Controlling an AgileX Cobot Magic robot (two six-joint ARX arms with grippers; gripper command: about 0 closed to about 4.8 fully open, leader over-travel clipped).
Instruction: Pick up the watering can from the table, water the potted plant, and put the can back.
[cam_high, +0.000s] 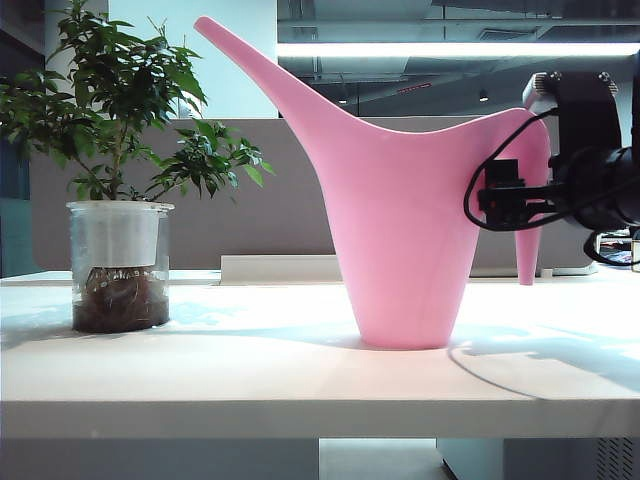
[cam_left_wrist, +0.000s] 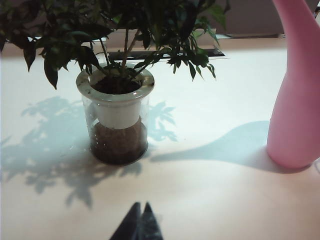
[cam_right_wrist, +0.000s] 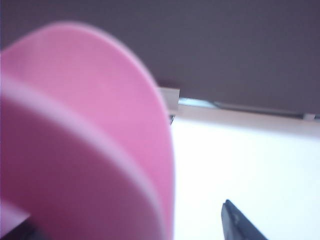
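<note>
The watering can (cam_high: 400, 230) stands upright on the table (cam_high: 250, 370), spout pointing up toward the potted plant (cam_high: 120, 200), which sits well apart nearer the table's left edge. We see the right gripper (cam_high: 515, 195) level at the can's arched handle; one dark finger (cam_right_wrist: 240, 225) shows apart from the pink plastic, jaws spread, gripping nothing. The left gripper (cam_left_wrist: 139, 225) is held well above the table before the plant, fingertips pressed together, empty. The clear glass cylinder holds a white inner pot above dark roots.

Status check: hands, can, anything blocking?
Left hand shut, short of potted plant. Right hand at handle, apparently open. Watering can upright on table. Nothing blocking.
</note>
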